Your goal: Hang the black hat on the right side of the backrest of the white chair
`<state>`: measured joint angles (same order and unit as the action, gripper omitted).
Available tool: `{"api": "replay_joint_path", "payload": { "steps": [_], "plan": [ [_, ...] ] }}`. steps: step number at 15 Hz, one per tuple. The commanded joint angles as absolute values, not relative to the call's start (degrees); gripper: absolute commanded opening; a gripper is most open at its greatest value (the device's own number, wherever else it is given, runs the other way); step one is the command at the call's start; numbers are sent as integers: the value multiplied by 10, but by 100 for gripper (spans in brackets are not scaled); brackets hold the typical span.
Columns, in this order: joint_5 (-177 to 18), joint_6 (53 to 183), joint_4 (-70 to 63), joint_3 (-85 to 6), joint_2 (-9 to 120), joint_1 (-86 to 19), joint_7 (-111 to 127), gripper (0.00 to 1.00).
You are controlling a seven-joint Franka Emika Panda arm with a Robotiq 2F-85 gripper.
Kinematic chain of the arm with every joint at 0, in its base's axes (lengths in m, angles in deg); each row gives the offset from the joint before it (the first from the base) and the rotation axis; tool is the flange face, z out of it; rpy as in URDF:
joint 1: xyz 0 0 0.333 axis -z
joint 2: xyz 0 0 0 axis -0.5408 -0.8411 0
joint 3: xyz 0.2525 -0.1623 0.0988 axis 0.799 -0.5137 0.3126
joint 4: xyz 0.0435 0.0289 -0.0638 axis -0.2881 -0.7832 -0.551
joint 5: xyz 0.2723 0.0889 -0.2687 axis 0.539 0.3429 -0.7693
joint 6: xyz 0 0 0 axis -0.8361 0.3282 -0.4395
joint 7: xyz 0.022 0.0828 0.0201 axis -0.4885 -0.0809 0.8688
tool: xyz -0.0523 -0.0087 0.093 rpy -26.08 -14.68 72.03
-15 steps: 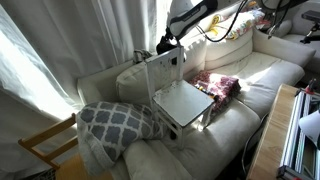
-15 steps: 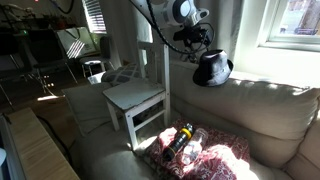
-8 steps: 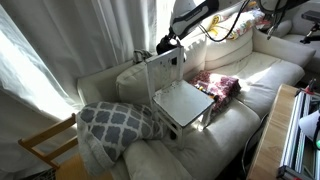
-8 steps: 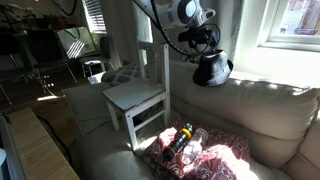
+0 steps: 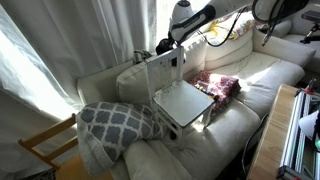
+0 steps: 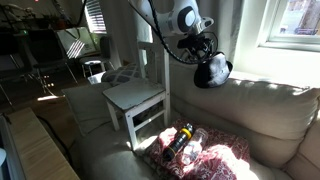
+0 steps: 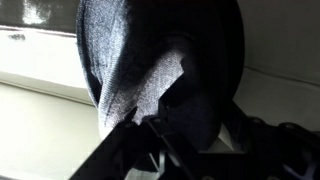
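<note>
Black, soft and floppy, the black hat sits under the hand as a rounded pouch, its crown sagging just beneath the fingers. In the wrist view the black hat fills most of the picture right ahead of the hand, and the light brings out a fine grey weave with one dark fold down the middle. The fingers are still closing on the fabric. The white chair stands lower than the hand, its flat square seat bare and its upright backrest reaching to about the hand's height; in this exterior view the hat sits close beside the backrest with a gap between them. In an exterior view the black hat shows at the backrest's top edge, just under the hand. The chair rests on a cream sofa. Well below the hand lie a grey-and-white patterned cushion and a crumpled pink-and-red cloth. Behind the hand, white curtains glow with sun.
</note>
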<state>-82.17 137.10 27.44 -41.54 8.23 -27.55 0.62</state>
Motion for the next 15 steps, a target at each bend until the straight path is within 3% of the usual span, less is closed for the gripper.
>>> {"api": "replay_joint_path", "payload": {
  "steps": [1, 5, 10, 15],
  "plan": [
    [-817, 1353, 314, -408, 57, -265, -1, 27],
    [-817, 1352, 316, -411, 58, -256, 0, 1],
    [-802, 1359, 270, -384, 112, -217, -33, 2],
    [-745, 1375, 178, -273, 210, -123, -178, 2]
  ]
}}
